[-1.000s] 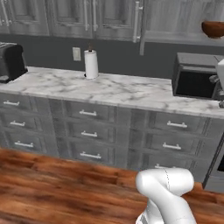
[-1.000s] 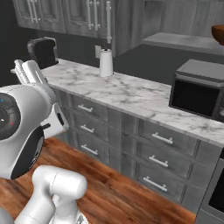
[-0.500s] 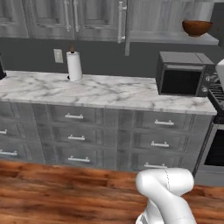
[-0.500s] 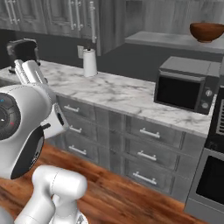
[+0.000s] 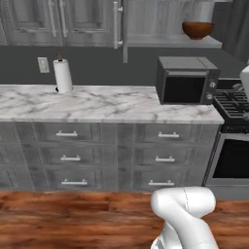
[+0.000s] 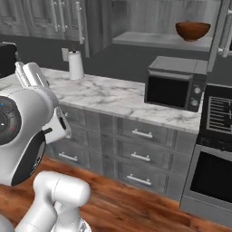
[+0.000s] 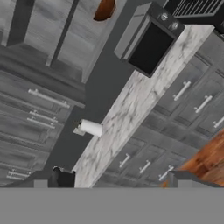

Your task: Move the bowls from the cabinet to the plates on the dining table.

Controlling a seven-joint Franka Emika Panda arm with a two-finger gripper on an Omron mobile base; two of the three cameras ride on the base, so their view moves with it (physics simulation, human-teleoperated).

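A black boxy microwave [image 5: 187,80] and a white paper-towel roll [image 5: 62,76] stand well apart on the grey-veined marble counter [image 5: 97,104]. Above the microwave, the open dark grey wood-grain wall cabinet [image 6: 136,20] holds a dark brown round bowl [image 6: 192,31] on its grey shelf. The right base view also shows a black stove top [image 6: 219,113]. The two-finger gripper [image 7: 116,177] is spread wide, holding nothing.
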